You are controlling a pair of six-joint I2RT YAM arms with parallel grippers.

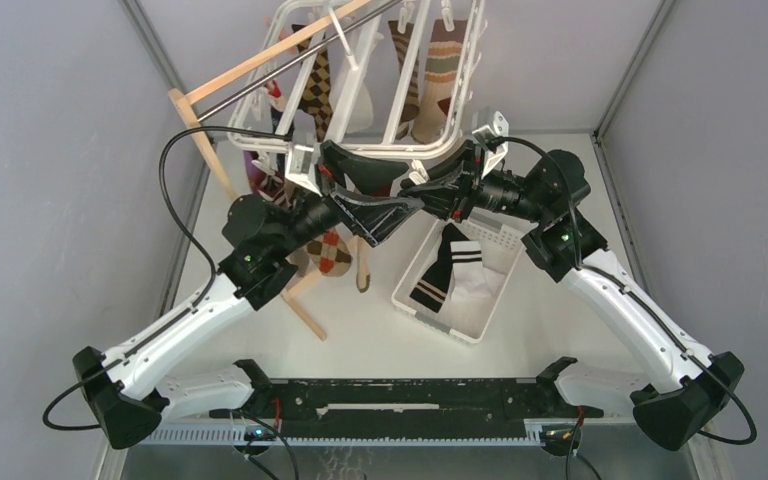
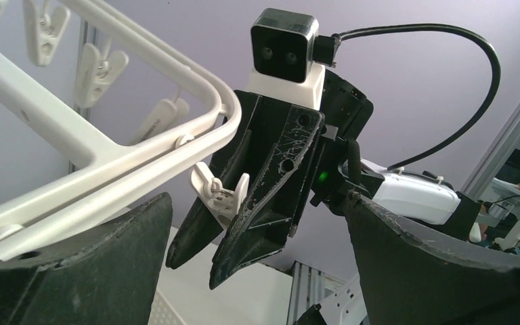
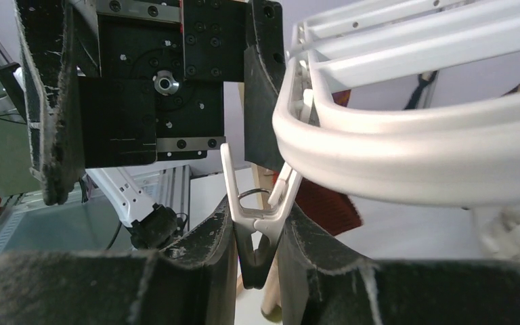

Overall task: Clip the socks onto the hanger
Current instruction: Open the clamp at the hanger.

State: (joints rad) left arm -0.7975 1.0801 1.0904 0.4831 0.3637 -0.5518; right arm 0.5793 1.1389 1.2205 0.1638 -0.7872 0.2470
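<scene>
The white hanger hangs at the back with an argyle sock and a striped brown-tan-red sock clipped on. My right gripper is at the hanger's near edge. In the right wrist view it is shut on a white clip under the frame. A dark shape below the clip cannot be made out. My left gripper faces it, wide open and empty. In the left wrist view its jaws stand on either side of the right gripper and the clip.
A white slotted basket stands right of centre with a black, white-striped sock and a white sock in it. A wooden stand with a metal rod carries the hanger. Another argyle sock hangs below my left arm.
</scene>
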